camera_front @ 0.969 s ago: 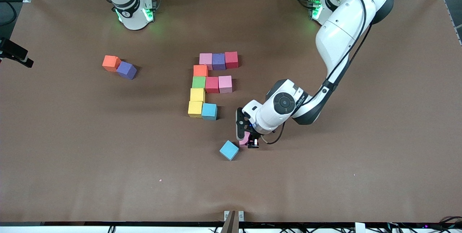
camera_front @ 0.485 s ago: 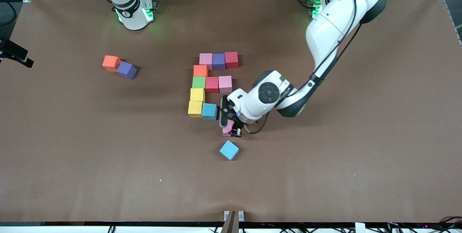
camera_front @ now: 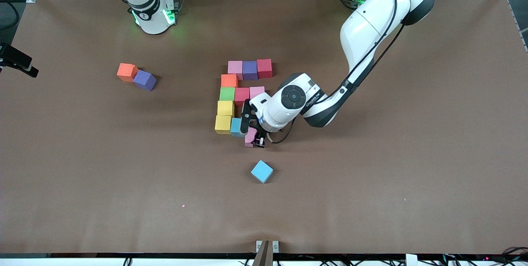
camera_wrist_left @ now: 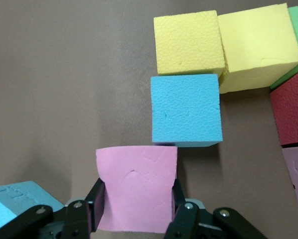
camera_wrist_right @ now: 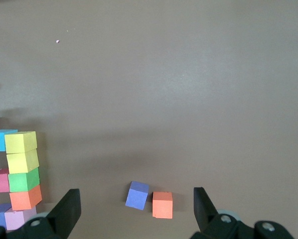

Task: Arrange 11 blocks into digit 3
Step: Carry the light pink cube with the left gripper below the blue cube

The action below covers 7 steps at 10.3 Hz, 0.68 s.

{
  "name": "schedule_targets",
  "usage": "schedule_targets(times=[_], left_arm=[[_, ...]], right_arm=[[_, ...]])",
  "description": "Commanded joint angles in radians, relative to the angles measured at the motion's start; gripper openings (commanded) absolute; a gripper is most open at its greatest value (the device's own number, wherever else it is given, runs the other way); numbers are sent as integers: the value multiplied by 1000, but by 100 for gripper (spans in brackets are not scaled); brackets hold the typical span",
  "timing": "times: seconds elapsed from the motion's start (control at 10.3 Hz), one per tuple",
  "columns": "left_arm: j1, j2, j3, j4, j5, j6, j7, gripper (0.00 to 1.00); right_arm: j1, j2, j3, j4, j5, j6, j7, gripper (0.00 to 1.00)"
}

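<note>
Left gripper partly hides pink block; seemingly airborne.

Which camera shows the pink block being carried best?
The left wrist view: the pink block is at the lower middle, gripped by the left end effector. The front view shows a sliver; the right wrist view misses it.

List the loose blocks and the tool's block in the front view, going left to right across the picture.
Orange block → purple block → pink block in the left tool → blue block.
</note>
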Motion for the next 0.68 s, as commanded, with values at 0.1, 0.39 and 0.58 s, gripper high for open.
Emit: schedule_targets(times=[0.1,0.39,0.58], left_arm=[[-4,-8,7,-30,-20,2,4,23],[1,-28,7,-68,-20,-1,-13,23],[-5,-37,5,-85,-20,-3,-58,23]], right_arm=[[-16,2,12,4,0,2,-8,100],[-16,0,12,4,0,2,-8,100],[-16,0,12,4,0,2,-8,100]])
